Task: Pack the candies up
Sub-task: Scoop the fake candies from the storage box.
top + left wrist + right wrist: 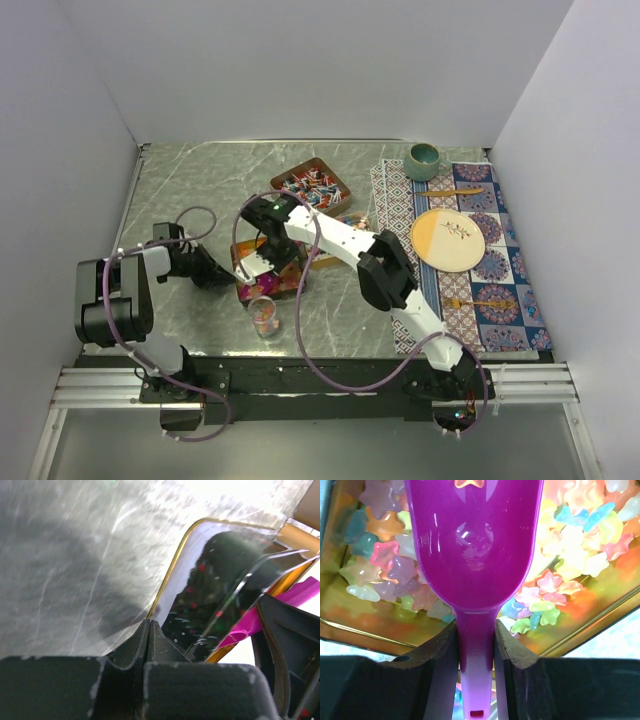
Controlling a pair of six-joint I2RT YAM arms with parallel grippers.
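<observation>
Entry: right gripper clamped on purple scoop, left gripper closed at tray rim; we should dig candies shallow, level.

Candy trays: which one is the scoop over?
The gold-rimmed tray of pastel star candies, where the right gripper holds the purple scoop; the brown tray farther back holds red, blue and white wrapped pieces.

We see bare tabletop open at the back left; the right arm, scoop in its jaws, bars the centre, a glass in front, a wooden tray of candies behind.
</observation>
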